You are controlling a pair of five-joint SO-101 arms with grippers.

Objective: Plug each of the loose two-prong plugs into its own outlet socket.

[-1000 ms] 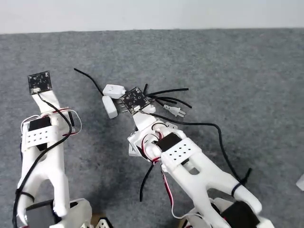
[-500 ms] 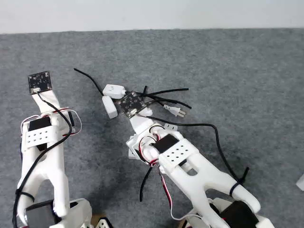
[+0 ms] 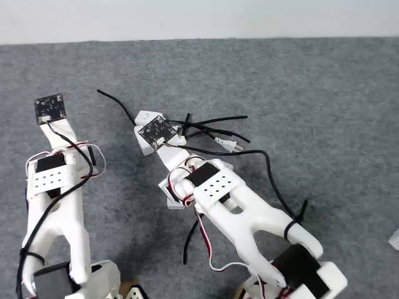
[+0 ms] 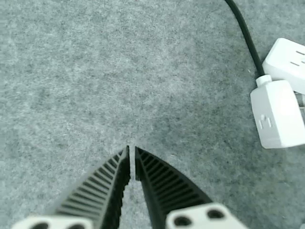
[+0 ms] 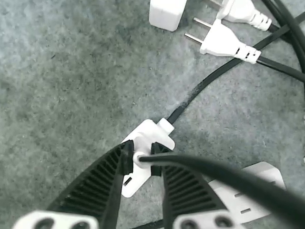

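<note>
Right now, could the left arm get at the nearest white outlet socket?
Probably yes: bare carpet lies between the left tool and that outlet socket, though the right arm is close by.

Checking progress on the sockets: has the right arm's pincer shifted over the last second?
Yes. In the high view the right pincer has turned and come down a little, onto the white outlet socket.

Bright even light, soft faint shadows
</note>
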